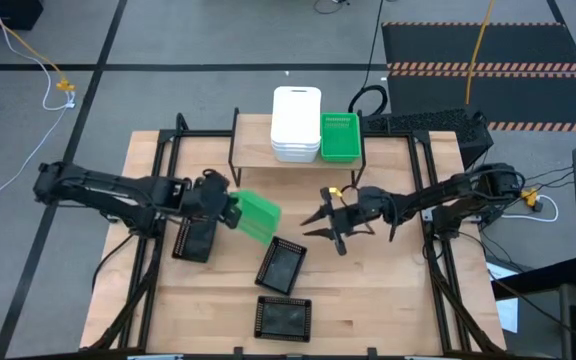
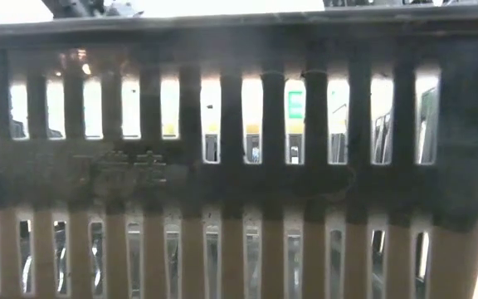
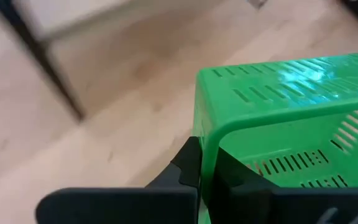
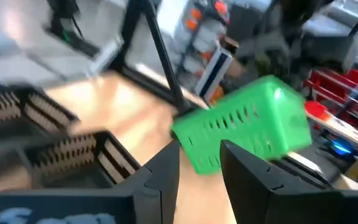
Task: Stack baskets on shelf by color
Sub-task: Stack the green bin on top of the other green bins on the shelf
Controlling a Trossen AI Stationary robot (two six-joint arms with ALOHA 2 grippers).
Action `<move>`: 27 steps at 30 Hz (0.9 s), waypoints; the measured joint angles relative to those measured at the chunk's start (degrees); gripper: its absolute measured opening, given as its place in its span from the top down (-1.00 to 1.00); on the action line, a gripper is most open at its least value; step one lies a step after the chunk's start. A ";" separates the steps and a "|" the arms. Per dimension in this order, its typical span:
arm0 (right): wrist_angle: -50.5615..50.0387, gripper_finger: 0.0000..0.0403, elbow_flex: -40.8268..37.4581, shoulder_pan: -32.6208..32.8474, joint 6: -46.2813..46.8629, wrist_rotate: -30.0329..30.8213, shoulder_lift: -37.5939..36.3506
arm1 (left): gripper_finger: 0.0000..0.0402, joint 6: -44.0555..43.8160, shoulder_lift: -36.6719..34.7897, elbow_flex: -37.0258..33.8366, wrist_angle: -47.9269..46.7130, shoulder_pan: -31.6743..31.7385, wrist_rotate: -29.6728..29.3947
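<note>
A: Where is your green basket (image 1: 259, 216)?
B: In front of the shelf (image 1: 253, 146), off the worktop (image 1: 368, 290); your left end effector (image 1: 230, 211) pinches its rim.
A: And the right end effector (image 1: 318, 222)?
B: Spread, empty, just beside it.

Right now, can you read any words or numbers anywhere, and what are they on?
No words or numbers can be read.
Black basket: faint raised marks on its wall, too blurred to read.
Right end effector: pale marks on its body, too blurred to read.
Green basket: only slots, no writing.
White baskets: no writing shows.
</note>
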 joint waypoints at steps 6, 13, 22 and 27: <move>-33.54 0.44 13.13 3.25 -12.65 16.73 -0.38 | 0.96 7.48 3.14 0.00 5.97 4.91 0.80; -56.19 0.44 28.37 5.57 -16.27 22.61 0.04 | 0.98 8.96 4.61 0.00 5.23 8.64 2.30; -58.30 0.32 37.54 10.17 -33.20 36.09 8.84 | 0.94 11.43 6.82 0.07 9.68 9.88 1.82; -58.31 0.07 42.71 10.98 -42.79 51.45 17.92 | 0.97 14.50 7.61 0.04 12.16 9.94 1.17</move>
